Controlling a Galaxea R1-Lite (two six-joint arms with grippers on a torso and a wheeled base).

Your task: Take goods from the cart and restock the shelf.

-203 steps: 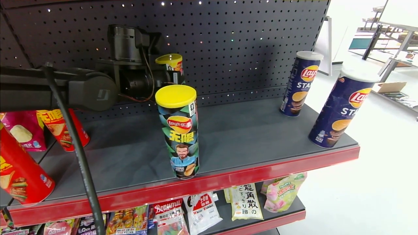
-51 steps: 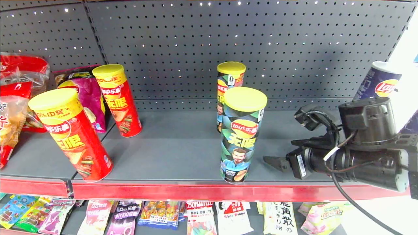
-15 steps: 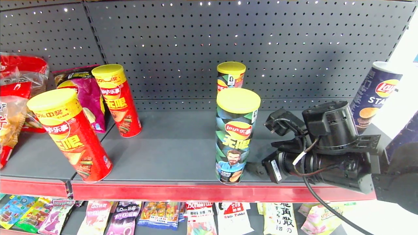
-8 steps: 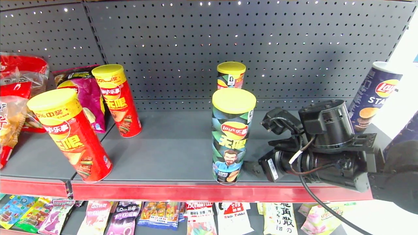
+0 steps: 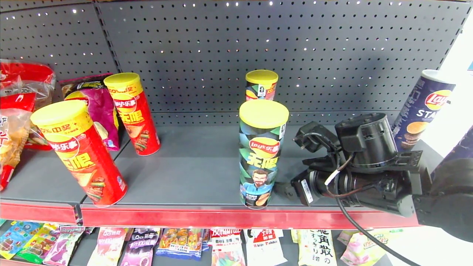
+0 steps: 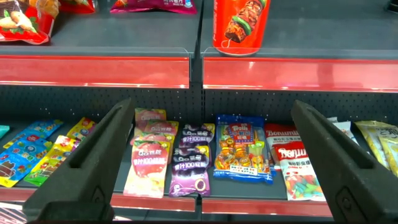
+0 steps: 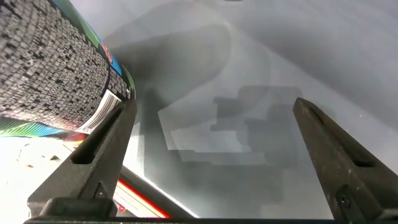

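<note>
Shelf point(image 5: 199, 173) holds green can point(image 5: 260, 155), seemingly touching spread right pincer point(image 7: 211, 109)

From the head camera, the front green can point(image 5: 262, 151) hid all but the lid and top band of the rear green can point(image 5: 261, 84). The right arm's wrist point(image 5: 366, 166) overlapped the blue can point(image 5: 423, 105) low on its side. The frame edge cut the red bag point(image 5: 18, 79) at the far left, and the left wrist camera cropped the red can point(image 6: 241, 23) above its base. I couldn't read the small print on the lower-shelf packets point(image 6: 242, 149).
</note>
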